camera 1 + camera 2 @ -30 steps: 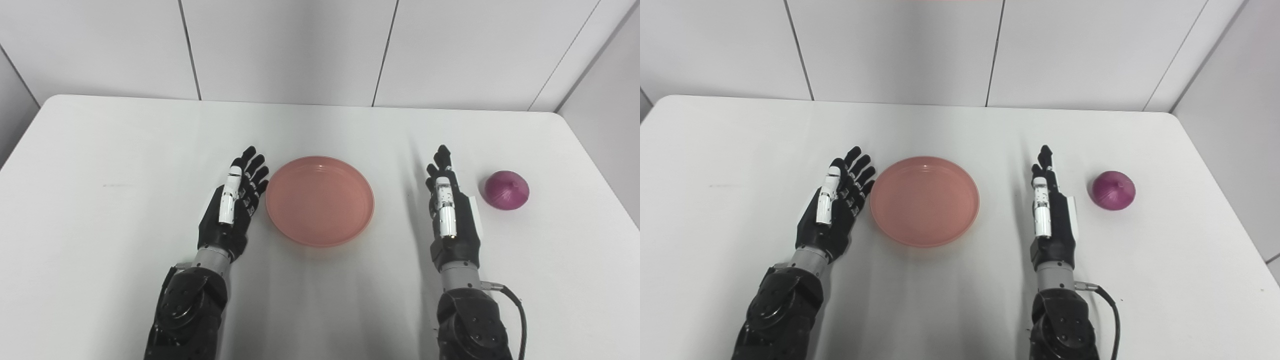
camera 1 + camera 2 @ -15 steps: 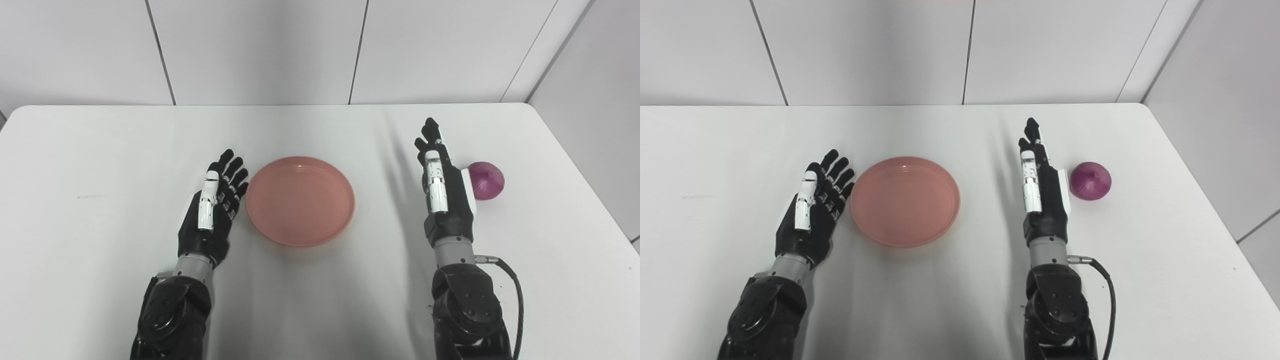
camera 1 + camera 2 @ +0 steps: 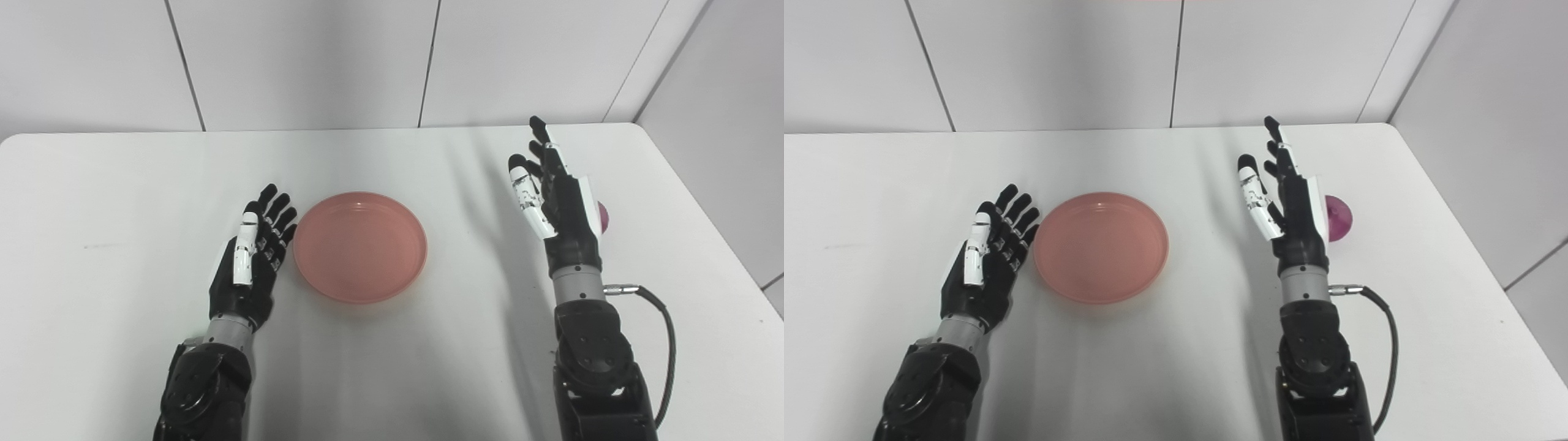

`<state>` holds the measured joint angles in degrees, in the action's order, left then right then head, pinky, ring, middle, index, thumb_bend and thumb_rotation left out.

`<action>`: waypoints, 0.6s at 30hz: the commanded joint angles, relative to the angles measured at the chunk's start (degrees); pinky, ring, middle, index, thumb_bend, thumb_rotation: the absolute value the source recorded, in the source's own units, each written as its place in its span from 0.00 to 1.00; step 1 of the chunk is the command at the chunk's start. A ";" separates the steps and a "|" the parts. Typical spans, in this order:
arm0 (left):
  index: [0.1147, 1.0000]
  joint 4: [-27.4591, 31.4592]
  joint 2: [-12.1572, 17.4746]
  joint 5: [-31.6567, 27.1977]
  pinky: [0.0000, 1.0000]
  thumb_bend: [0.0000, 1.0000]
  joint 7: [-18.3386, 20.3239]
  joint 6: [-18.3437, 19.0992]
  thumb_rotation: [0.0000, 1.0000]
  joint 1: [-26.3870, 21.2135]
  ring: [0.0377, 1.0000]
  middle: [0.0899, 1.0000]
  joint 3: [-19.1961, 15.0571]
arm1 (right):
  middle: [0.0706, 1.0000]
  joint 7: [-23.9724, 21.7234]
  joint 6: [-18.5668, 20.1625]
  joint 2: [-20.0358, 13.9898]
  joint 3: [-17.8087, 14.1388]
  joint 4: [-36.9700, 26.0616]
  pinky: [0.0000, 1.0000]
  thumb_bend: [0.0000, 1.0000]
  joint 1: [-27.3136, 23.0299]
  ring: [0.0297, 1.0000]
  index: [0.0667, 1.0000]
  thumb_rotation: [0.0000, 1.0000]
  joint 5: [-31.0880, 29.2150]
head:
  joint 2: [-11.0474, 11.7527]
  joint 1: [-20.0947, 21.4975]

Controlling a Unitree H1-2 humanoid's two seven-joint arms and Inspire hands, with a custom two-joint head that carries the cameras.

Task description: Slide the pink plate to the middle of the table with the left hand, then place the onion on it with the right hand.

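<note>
A round pink plate (image 3: 360, 246) lies flat near the middle of the white table (image 3: 392, 367). My left hand (image 3: 248, 266) rests just left of it, open, fingers spread close to the rim. My right hand (image 3: 554, 199) is raised off the table, open, thumb apart from the fingers. Behind that hand sits the purple onion (image 3: 1338, 217), mostly hidden in the left eye view, where only a sliver of onion (image 3: 603, 215) shows. Neither hand holds anything.
A grey panelled wall (image 3: 306, 61) stands behind the table's far edge. The table's right edge (image 3: 723, 245) runs close beside the onion. A black cable (image 3: 664, 343) loops from my right wrist.
My right hand has lifted and moved forward and to the right, now in front of the onion. The camera has turned right, shifting the picture. The left hand and plate keep their places.
</note>
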<state>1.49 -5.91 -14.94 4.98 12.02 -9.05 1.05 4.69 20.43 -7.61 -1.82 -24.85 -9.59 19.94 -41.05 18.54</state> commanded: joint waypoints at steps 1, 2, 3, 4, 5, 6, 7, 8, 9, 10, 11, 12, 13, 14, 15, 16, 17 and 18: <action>0.93 -0.88 0.11 -0.38 0.95 0.41 0.20 0.06 1.00 -0.07 0.95 0.95 -0.43 | 0.96 -0.10 -0.26 -1.79 -0.55 -1.37 0.86 0.57 -2.14 0.94 0.94 0.71 2.06 | 0.05 0.16; 0.93 -1.02 0.13 -0.38 0.95 0.41 0.23 0.02 1.00 -0.10 0.95 0.95 -0.50 | 0.95 -0.36 -0.35 -2.38 -0.61 -1.30 0.86 0.58 -2.24 0.93 0.94 0.71 2.61 | 0.05 0.16; 0.93 -1.03 0.15 -0.43 0.95 0.41 0.29 0.10 1.00 -0.11 0.95 0.95 -0.57 | 0.95 -0.73 -0.02 -3.12 -0.83 -1.27 0.86 0.59 -2.47 0.93 0.95 0.71 3.10 | 0.21 0.46; 0.93 -1.03 0.16 -0.46 0.95 0.42 0.35 0.16 1.00 -0.12 0.95 0.95 -0.63 | 0.95 -1.00 0.24 -3.60 -1.00 -1.27 0.86 0.62 -2.63 0.93 0.95 0.68 3.41 | 0.21 0.46; 0.93 -1.03 0.15 -0.49 0.95 0.42 0.35 0.29 1.00 -0.12 0.95 0.95 -0.73 | 0.95 -1.03 0.66 -4.08 -1.27 -1.26 0.86 0.62 -2.85 0.93 0.95 0.68 3.88 | 0.34 0.72; 0.93 -1.07 0.15 -0.59 0.96 0.41 0.43 0.37 1.00 -0.11 0.95 0.95 -0.84 | 0.94 -1.07 0.91 -4.50 -1.59 -1.22 0.84 0.65 -3.06 0.91 0.94 0.66 4.22 | 0.42 0.86; 0.93 -1.19 0.25 -0.69 0.96 0.42 0.67 0.30 1.00 -0.12 0.95 0.95 -0.88 | 0.93 -1.12 1.34 -4.81 -2.06 -1.24 0.83 0.68 -3.31 0.90 0.94 0.64 4.48 | 0.42 0.86; 0.93 -1.31 0.32 -0.74 0.96 0.42 0.80 0.26 1.00 -0.13 0.96 0.95 -0.93 | 0.92 -1.25 1.91 -5.10 -2.41 -1.34 0.83 0.72 -3.54 0.89 0.94 0.62 4.83 | 0.44 0.94; 0.93 -1.39 0.37 -0.79 0.97 0.42 0.89 0.22 1.00 -0.14 0.96 0.95 -0.95 | 0.92 -1.40 2.29 -5.23 -2.62 -1.42 0.82 0.74 -3.68 0.89 0.94 0.61 5.06 | 0.46 1.02; 0.93 -1.37 0.34 -0.99 0.97 0.42 0.90 0.36 1.00 -0.13 0.96 0.95 -1.05 | 0.92 -1.57 2.70 -5.65 -2.71 -1.55 0.82 0.75 -3.86 0.89 0.94 0.60 5.69 | 0.44 1.21; 0.93 -1.27 0.22 -1.17 0.96 0.42 0.79 0.58 1.00 -0.12 0.95 0.95 -1.16 | 0.91 -1.69 2.81 -6.14 -2.90 -1.51 0.82 0.76 -4.10 0.88 0.94 0.59 6.07 | 0.44 1.21; 0.93 -1.13 0.17 -1.27 0.96 0.42 0.71 0.80 1.00 -0.10 0.95 0.95 -1.19 | 0.91 -1.83 2.76 -6.65 -3.14 -1.37 0.82 0.78 -4.35 0.88 0.94 0.56 6.27 | 0.51 1.38; 0.93 -1.22 0.23 -1.36 0.96 0.42 0.82 0.76 1.00 -0.11 0.95 0.95 -1.19 | 0.91 -1.99 2.84 -7.13 -3.48 -1.24 0.82 0.79 -4.61 0.88 0.94 0.53 6.30 | 0.52 1.44; 0.93 -1.35 0.33 -1.35 0.96 0.42 0.96 0.60 1.00 -0.10 0.95 0.95 -1.16 | 0.91 -2.22 3.08 -7.55 -3.73 -1.27 0.82 0.80 -4.82 0.88 0.94 0.53 6.36 | 0.52 1.53; 0.93 -1.41 0.40 -1.37 0.97 0.42 1.07 0.50 1.00 -0.08 0.95 0.95 -1.15 | 0.90 -2.49 3.37 -8.00 -3.94 -1.35 0.82 0.81 -5.02 0.88 0.94 0.50 6.54 | 0.52 1.53; 0.93 -1.42 0.43 -1.41 0.97 0.42 1.15 0.45 1.00 -0.05 0.95 0.95 -1.17 | 0.90 -2.69 3.61 -8.39 -4.06 -1.43 0.82 0.82 -5.18 0.88 0.94 0.48 6.83 | 0.56 1.60; 0.93 -1.39 0.41 -1.42 0.97 0.42 1.12 0.53 1.00 -0.02 0.95 0.95 -1.22 | 0.90 -2.96 3.82 -8.82 -4.18 -1.56 0.82 0.83 -5.32 0.88 0.94 0.47 7.11 | 0.56 1.60; 0.93 -1.41 0.41 -1.47 0.96 0.42 1.14 0.58 1.00 0.00 0.95 0.95 -1.27 | 0.91 -3.25 4.06 -9.18 -4.26 -1.69 0.81 0.84 -5.42 0.88 0.94 0.44 7.40 | 0.63 1.69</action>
<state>0.97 -5.86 -16.22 6.20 11.79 -9.13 0.05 1.75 23.89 -15.31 -5.42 -24.82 -12.91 26.42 -40.43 20.21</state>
